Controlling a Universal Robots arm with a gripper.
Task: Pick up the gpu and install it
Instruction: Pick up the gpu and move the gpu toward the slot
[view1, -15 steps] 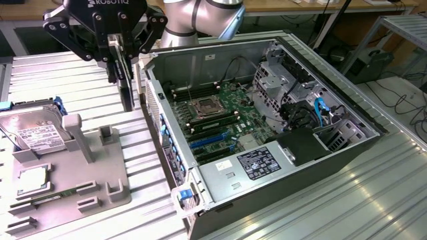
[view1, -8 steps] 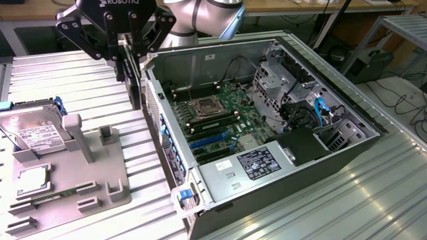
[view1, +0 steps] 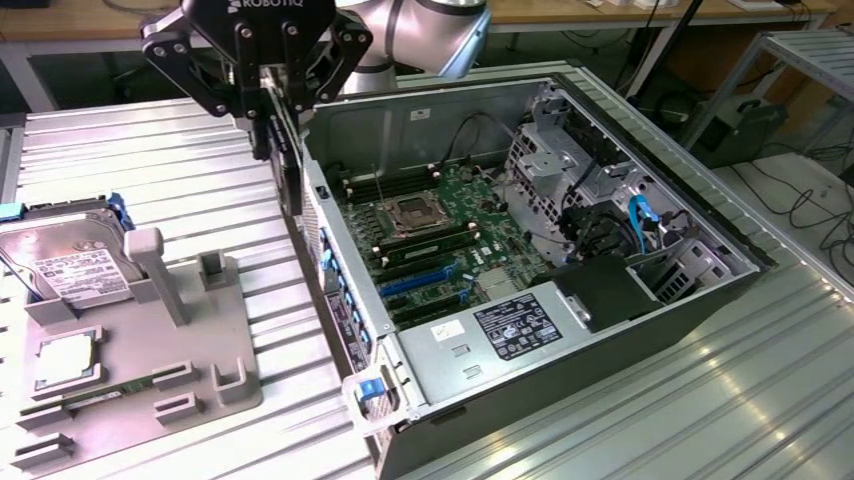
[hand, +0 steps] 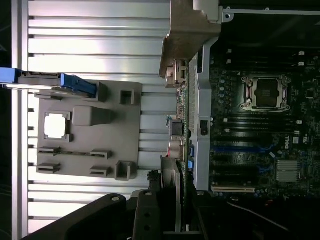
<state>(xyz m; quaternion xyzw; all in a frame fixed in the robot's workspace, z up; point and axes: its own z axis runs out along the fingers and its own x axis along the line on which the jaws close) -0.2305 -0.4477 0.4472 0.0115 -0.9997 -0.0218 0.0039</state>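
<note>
Claw (view1: 271, 120) partly closed, clamped on gpu (view1: 287, 185).
Card hangs upright, edge-on, just over the open computer case's (view1: 400, 125) rear wall.

Black gripper (view1: 274, 130) is showing white ROBOTIQ lettering and hinged linkage bars (view1: 180, 62); behind it, the rounded silver-grey arm (view1: 424, 35) is gleaming.
</note>
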